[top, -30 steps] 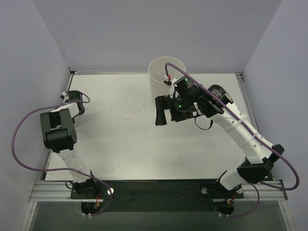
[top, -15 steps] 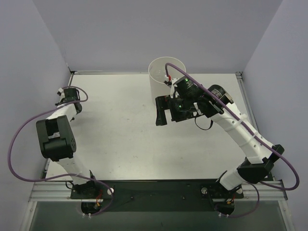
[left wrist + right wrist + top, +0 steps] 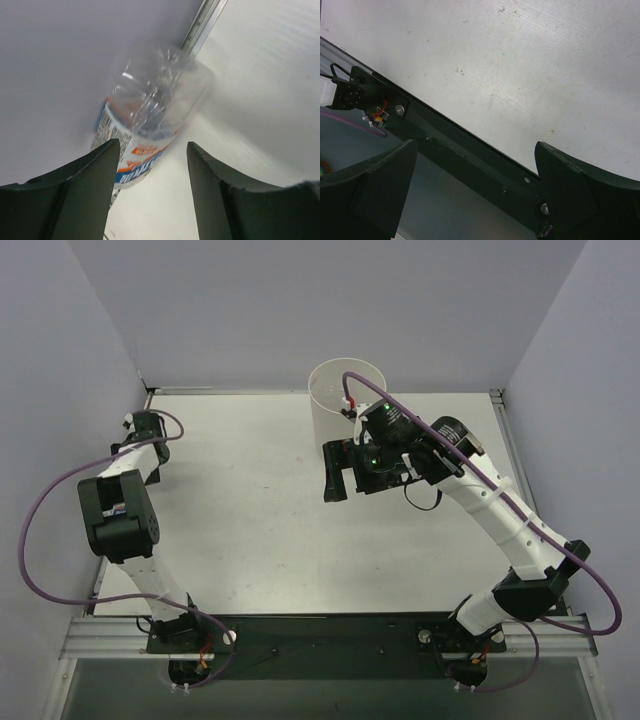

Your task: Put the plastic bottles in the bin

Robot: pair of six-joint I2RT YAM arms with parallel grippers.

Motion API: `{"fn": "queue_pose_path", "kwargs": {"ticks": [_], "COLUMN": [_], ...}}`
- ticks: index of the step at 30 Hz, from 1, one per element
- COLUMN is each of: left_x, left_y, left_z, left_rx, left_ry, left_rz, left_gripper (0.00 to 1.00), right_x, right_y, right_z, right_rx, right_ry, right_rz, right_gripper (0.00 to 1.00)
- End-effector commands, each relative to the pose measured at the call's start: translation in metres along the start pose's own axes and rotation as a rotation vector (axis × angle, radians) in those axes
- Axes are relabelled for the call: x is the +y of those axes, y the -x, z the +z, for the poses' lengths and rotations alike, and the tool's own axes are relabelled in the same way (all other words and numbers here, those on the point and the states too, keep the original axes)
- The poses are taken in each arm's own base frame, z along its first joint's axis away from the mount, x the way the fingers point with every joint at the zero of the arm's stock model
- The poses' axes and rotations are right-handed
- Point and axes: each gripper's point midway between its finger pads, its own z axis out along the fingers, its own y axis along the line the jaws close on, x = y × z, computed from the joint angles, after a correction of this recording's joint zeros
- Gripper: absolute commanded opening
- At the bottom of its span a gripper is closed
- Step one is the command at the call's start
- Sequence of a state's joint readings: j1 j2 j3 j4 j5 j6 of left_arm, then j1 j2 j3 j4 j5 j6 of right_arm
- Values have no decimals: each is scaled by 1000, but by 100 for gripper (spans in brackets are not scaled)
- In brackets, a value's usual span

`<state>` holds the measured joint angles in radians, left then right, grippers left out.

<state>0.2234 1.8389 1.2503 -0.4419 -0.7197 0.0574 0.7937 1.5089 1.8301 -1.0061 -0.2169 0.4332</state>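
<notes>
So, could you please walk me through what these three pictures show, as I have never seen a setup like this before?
These are two robot arms bolted at the near edge of a white table. The overhead picture comes from a fixed camera above and behind them. The other two come from small cameras on each wrist, so the dark shapes at the bottom of those are the arm's own fingers.

The left gripper is open at the table's far left edge by the wall. Just ahead of its fingers lies a clear plastic bottle with a blue label, not yet held. The right gripper is also open and holds nothing; it hangs over the table beside the tall off-white bin at the back. Its camera sees bare table, the rig's dark front rail and the other arm's base. No other bottles are visible.
</notes>
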Motion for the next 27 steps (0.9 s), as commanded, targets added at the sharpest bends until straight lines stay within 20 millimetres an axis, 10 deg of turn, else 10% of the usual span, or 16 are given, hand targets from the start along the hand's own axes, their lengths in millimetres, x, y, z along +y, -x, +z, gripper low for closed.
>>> {"fn": "queue_pose_path", "kwargs": {"ticks": [1,15,27], "left_x": [-3,-16,15], "left_y": [25,13,21], "left_z": [13,67,66], "left_rx": [-17,60,2], "left_ry": [21,130,306], "left_rz": [9,47,-5], "left_gripper": [66,72,75], "right_x": [-2,-9,-7], "right_y": [-5,9,16], "right_z": [-7,-3,0], "right_rx": [2,29,39], "right_ry": [-1,-22,-16], "right_rz": [-4,13,21], "right_gripper": [97,98,97]}}
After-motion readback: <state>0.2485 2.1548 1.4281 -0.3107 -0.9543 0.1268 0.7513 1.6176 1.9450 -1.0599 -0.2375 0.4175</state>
